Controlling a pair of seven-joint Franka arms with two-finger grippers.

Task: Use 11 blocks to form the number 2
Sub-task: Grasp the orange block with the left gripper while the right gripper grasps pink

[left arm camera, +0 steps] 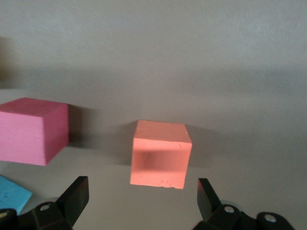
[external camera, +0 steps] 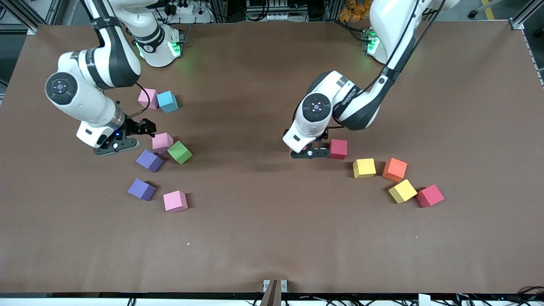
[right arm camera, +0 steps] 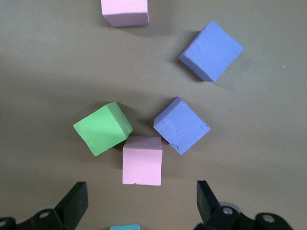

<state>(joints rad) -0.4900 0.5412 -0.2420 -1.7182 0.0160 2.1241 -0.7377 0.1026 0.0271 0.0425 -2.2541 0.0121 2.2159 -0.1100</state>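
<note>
The blocks lie loose in two groups, and no number 2 shows. Toward the right arm's end are a pink block [external camera: 162, 142], a green [external camera: 179, 152], two purple [external camera: 149, 160] [external camera: 141, 189] and two more pink [external camera: 175, 201] [external camera: 148, 98]. My right gripper [external camera: 146, 127] [right arm camera: 141, 191] hangs open over the table, with the pink block [right arm camera: 142, 160] just off its fingertips. My left gripper [external camera: 308, 152] [left arm camera: 142, 189] is open and well above the table, next to a crimson block [external camera: 338, 149]. An orange block [left arm camera: 160, 154] sits just ahead of its fingertips, untouched. Two yellow [external camera: 364, 168] [external camera: 402, 191], an orange [external camera: 395, 169] and a crimson [external camera: 430, 195] lie toward the left arm's end.
A light-blue cube [external camera: 167, 101] touches the pink block farthest from the front camera. A light-blue corner [left arm camera: 12, 194] shows in the left wrist view. Bare brown table [external camera: 272, 238] stretches between the two groups and toward the front camera.
</note>
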